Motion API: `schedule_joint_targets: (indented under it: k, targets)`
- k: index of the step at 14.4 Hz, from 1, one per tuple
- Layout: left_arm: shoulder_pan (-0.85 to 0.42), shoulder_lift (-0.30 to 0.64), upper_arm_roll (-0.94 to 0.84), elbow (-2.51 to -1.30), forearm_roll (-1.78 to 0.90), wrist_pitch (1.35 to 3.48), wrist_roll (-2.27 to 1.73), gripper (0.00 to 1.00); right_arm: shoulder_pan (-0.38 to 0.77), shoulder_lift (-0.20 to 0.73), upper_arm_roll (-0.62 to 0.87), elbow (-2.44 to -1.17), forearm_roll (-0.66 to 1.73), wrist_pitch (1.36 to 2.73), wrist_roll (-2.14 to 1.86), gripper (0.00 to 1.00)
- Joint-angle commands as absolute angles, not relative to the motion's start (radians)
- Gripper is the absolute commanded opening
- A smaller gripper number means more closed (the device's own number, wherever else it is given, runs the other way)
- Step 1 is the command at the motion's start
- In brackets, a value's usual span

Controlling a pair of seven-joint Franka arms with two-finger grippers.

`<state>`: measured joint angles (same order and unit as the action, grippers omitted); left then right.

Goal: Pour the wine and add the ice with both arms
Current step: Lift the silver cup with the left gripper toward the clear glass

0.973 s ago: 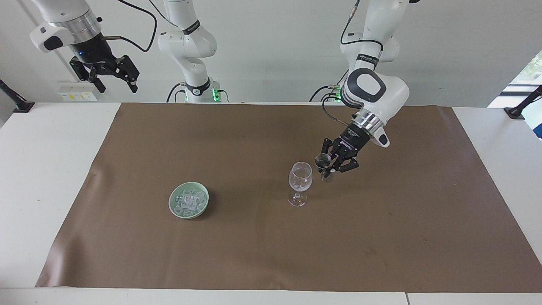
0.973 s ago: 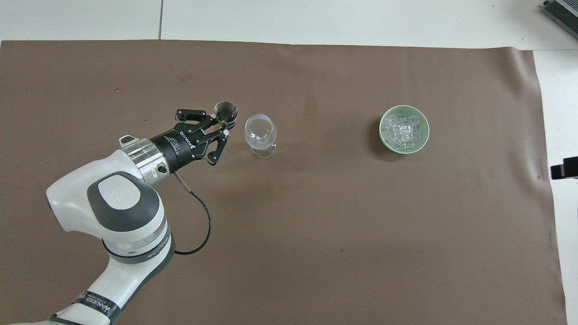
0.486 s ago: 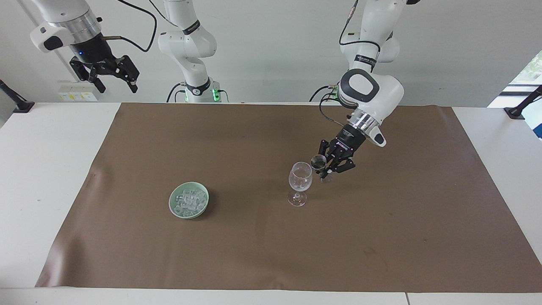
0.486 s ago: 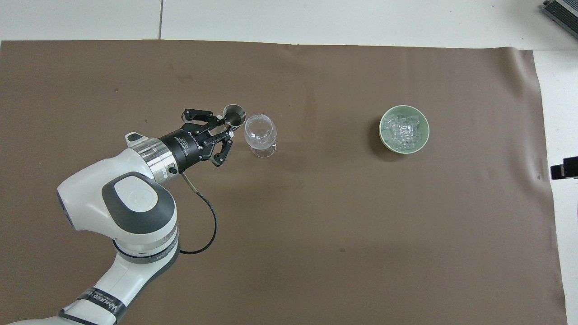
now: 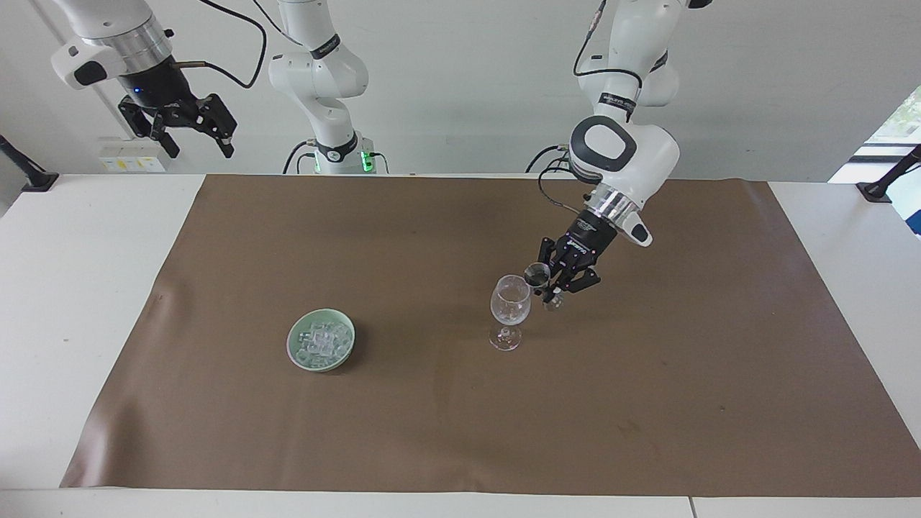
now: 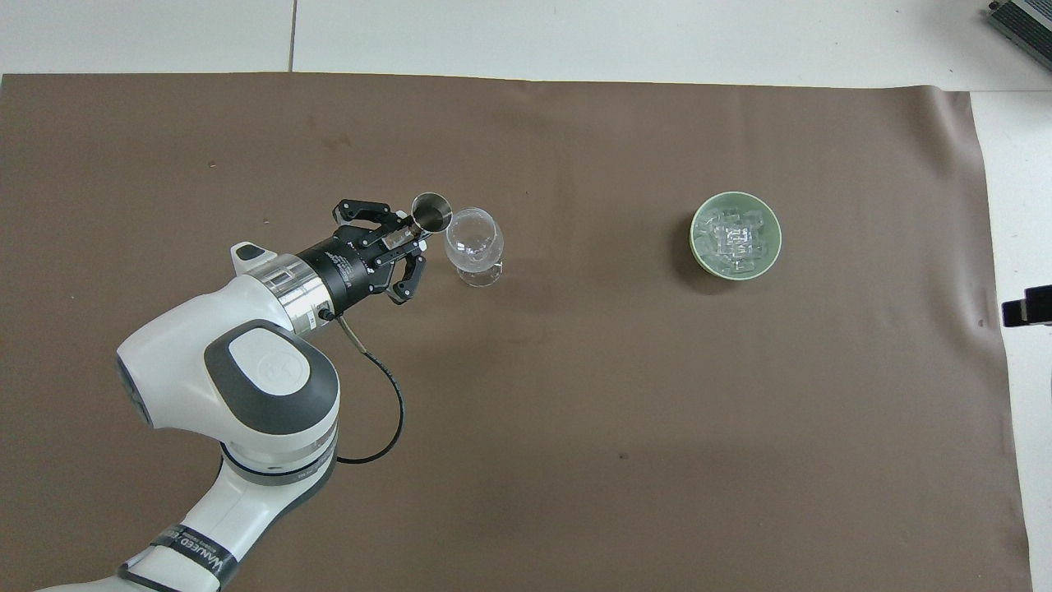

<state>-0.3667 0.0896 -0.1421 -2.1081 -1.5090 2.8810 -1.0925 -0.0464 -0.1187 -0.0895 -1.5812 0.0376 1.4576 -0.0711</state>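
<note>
A clear wine glass (image 5: 510,301) stands upright on the brown mat; it also shows in the overhead view (image 6: 472,238). My left gripper (image 5: 552,286) is shut on a small metal measuring cup (image 5: 537,274) and holds it tilted, its mouth against the glass's rim on the side toward the left arm's end. The gripper (image 6: 408,234) and cup (image 6: 431,212) also show from overhead. Clear ice cubes (image 5: 321,338) fill a green bowl (image 5: 291,347) toward the right arm's end. My right gripper (image 5: 193,137) waits open, high above the table's corner.
The brown mat (image 5: 460,432) covers most of the white table. The bowl (image 6: 695,247) with its ice (image 6: 734,238) stands about level with the glass. A black clamp (image 5: 881,188) sits at the table edge near the left arm's end.
My left gripper has tipped the measuring cup a little further toward the wine glass, and the cup's mouth meets the glass's rim. The right arm has not moved.
</note>
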Motion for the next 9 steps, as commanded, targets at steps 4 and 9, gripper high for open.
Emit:
schedule_joint_targets:
  k: [4, 9]
  targets:
    - [-0.406, 0.103, -0.130, -2.088, -1.451, 2.931, -1.097, 0.00, -0.051, -0.130, -0.086, -1.585, 0.035, 1.450, -0.081, 1.00]
    - [-0.410, 0.110, -0.129, -2.085, -1.371, 2.956, -1.097, 0.00, -0.051, -0.130, -0.086, -1.585, 0.035, 1.450, -0.081, 1.00]
